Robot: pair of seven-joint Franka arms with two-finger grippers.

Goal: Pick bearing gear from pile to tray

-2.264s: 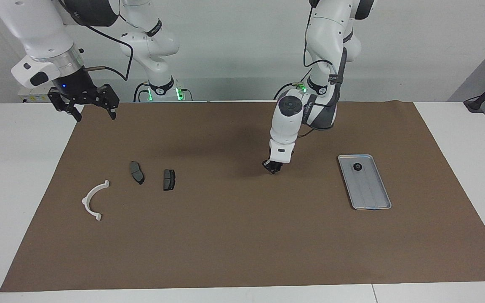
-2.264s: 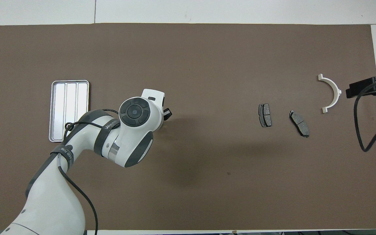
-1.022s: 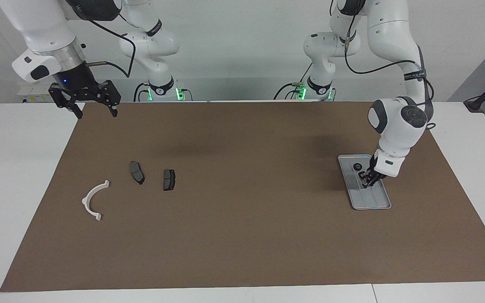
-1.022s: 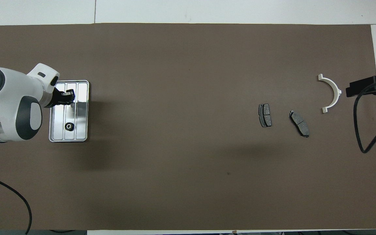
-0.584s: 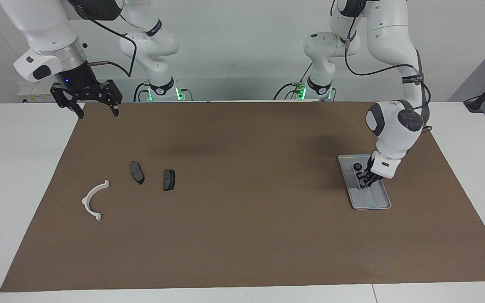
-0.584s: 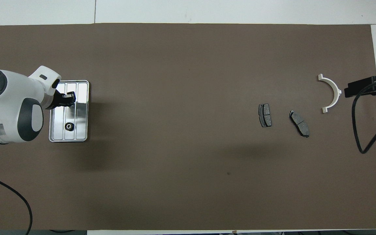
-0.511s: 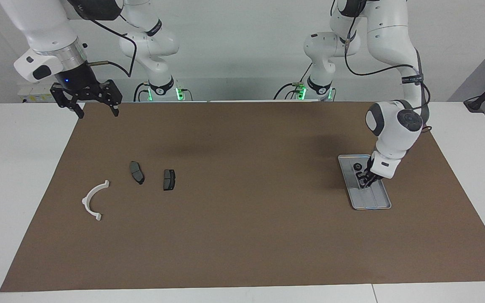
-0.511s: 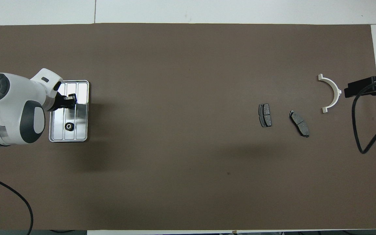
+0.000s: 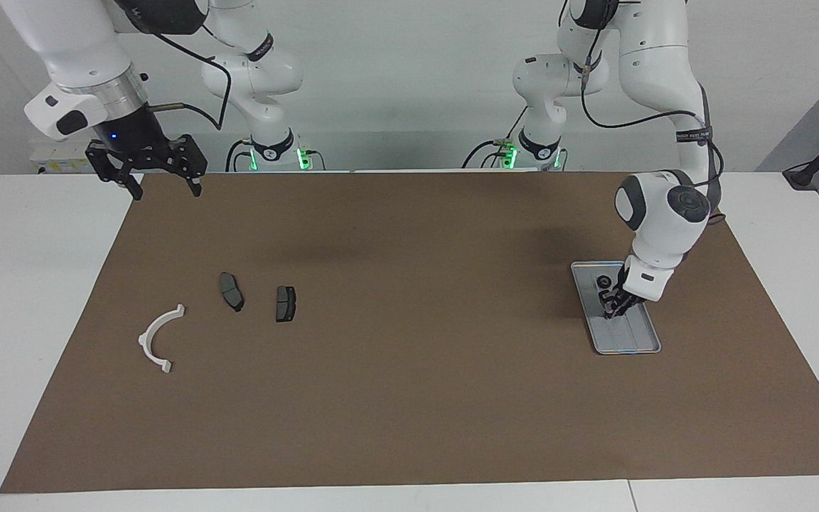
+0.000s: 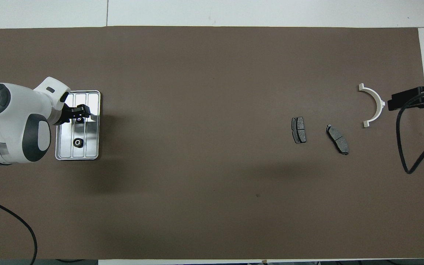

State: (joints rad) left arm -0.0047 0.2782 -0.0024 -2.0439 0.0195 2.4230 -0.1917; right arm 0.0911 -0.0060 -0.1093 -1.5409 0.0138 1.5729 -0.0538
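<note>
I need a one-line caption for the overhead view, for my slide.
Left gripper opens over the tray, two bearing gears inside; brake pads and white bracket remain on the mat.

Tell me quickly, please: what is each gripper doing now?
Left gripper: open over the tray, a small black gear between its fingers.
Right gripper: open, holding nothing, waiting above the mat's edge.

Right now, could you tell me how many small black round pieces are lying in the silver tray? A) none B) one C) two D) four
C: in the overhead view one small black round piece lies at the end of the tray nearer to the robots, and a second small black round piece shows between the fingers of the left gripper, low over the tray's middle.
</note>
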